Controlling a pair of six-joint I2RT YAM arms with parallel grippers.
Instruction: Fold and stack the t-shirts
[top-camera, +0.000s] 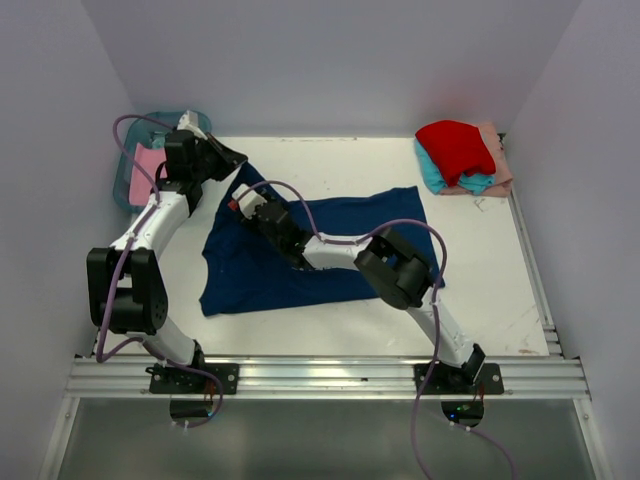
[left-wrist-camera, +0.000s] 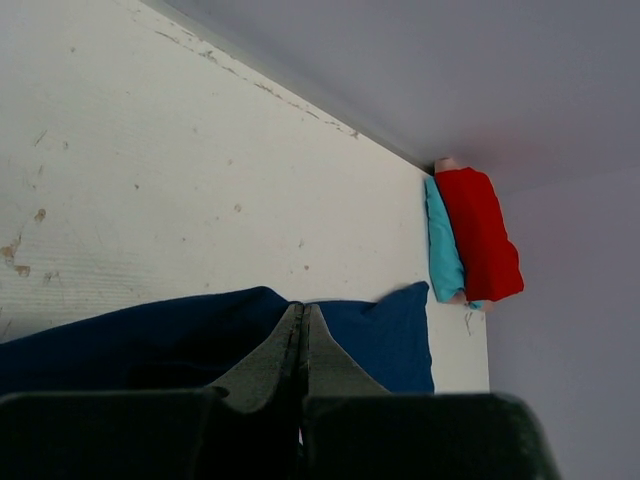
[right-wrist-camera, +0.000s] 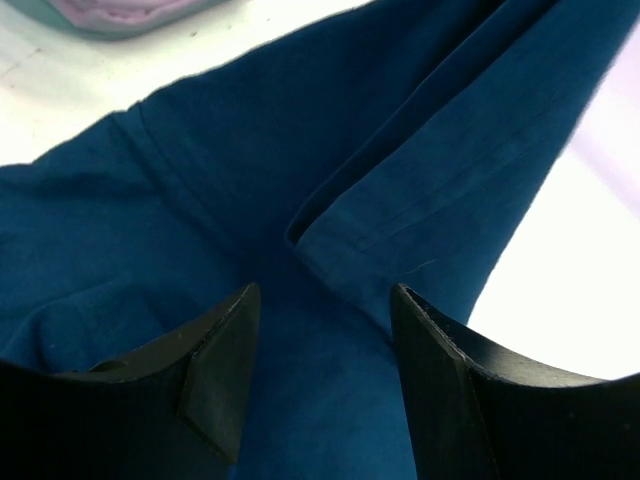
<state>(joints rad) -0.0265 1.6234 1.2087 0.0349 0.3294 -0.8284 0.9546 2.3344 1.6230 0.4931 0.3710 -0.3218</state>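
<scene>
- Navy t-shirt (top-camera: 262, 282) is laid mostly flat mid-table, with its back-left part held up by the left gripper. In the right wrist view a sleeve hem (right-wrist-camera: 430, 190) is seen doubled over onto the body.
- Right gripper (right-wrist-camera: 322, 300) is poised just above that fold, jaws moderately parted and nothing held. Cloth lies under the gap, not in it.
- Left gripper (top-camera: 222, 158) is closed tight, fingers (left-wrist-camera: 290, 350) pressed together, at the shirt's back-left corner near the bin. The corner is seen pinched at the fingertips and held up in the top view.
- Step judged: a grasp on the sleeve/side edge for the next fold.
- The hem edge should be centred between the right fingertips before closing, and only the top layer taken. A deep bite would likely drag the body panel along.
- The fold should be carried low and straight across, so the edge lands parallel to the opposite side. The lifted area is best flattened first.
- The left gripper is better used to pin or lift the matching corner, so the cloth isn't skewed.
- Finished stack is set at the table's back-right corner, well apart: red t-shirt (top-camera: 455, 148) on top, teal t-shirt (top-camera: 432, 174) and peach t-shirt (top-camera: 497, 160) under it. The navy one is to go there.
- Pink t-shirt (top-camera: 147, 163) is held in the teal plastic bin (top-camera: 124, 185) at back left.
</scene>
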